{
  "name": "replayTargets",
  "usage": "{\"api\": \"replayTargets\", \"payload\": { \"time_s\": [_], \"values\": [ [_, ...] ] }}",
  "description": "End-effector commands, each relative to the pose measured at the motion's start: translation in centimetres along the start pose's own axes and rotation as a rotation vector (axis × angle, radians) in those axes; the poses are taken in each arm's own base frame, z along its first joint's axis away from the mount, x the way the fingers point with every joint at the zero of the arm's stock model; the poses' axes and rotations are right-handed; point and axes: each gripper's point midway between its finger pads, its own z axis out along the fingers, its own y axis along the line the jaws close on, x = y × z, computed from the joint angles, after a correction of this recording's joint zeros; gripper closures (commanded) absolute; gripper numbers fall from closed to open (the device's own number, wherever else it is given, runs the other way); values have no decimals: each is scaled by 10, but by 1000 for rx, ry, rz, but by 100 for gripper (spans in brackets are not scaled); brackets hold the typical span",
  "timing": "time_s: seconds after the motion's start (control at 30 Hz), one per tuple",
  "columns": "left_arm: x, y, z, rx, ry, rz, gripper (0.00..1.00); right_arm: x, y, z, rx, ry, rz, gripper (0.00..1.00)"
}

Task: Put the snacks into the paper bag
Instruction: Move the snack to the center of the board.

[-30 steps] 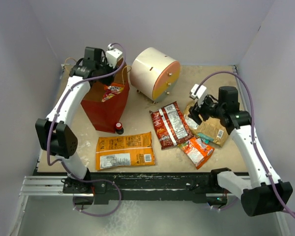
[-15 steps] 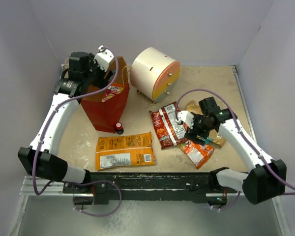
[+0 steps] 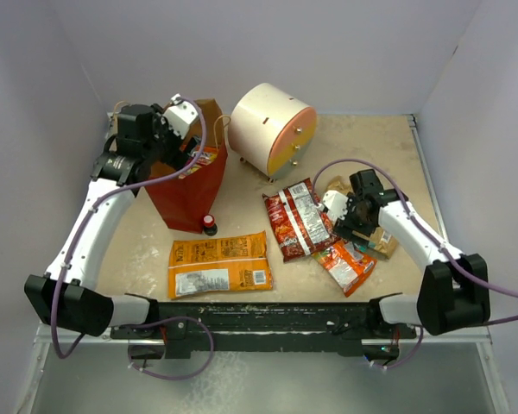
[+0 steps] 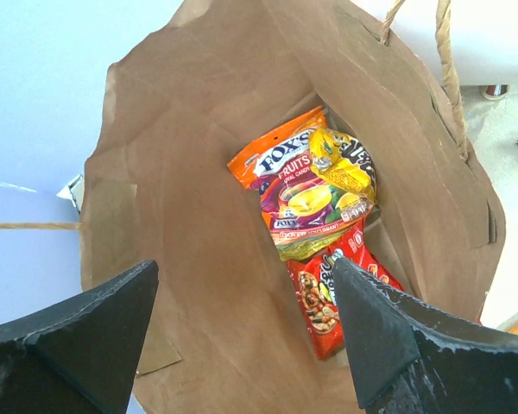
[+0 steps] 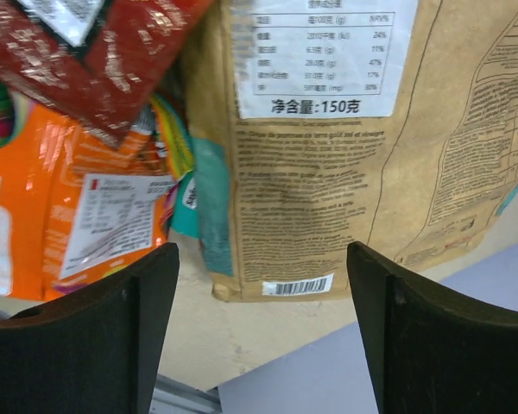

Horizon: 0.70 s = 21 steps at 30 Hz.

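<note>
Because the tan-brown packet [image 5: 328, 190], lying on the bench [image 3: 242, 200] well right of the paper bag [image 3: 188, 191], looks light and slippery, its sealed edge seems the surest hold; the right hand [image 5: 261, 259] hovers spread above it, while the left hand [image 4: 242, 285] gapes empty over the bag's mouth.

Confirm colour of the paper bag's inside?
Plain brown kraft inside the tall red paper bag; clearest in left wrist view.
</note>
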Motion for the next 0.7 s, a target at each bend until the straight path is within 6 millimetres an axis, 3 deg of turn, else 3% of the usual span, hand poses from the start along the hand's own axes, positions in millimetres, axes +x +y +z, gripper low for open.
{"api": "replayTargets", "payload": {
  "time_s": [0.0,0.3,0.67],
  "values": [
    [-18,7,-8,-26,-85,28,14,10,-16,10,66,65,15,19],
    [-11,2,-6,-19,-81,23,13,19,-35,26,175,111,36,14],
    [-11,2,-10,-25,-87,29,12,-2,-100,16,360,38,167,27]
  ]
}}
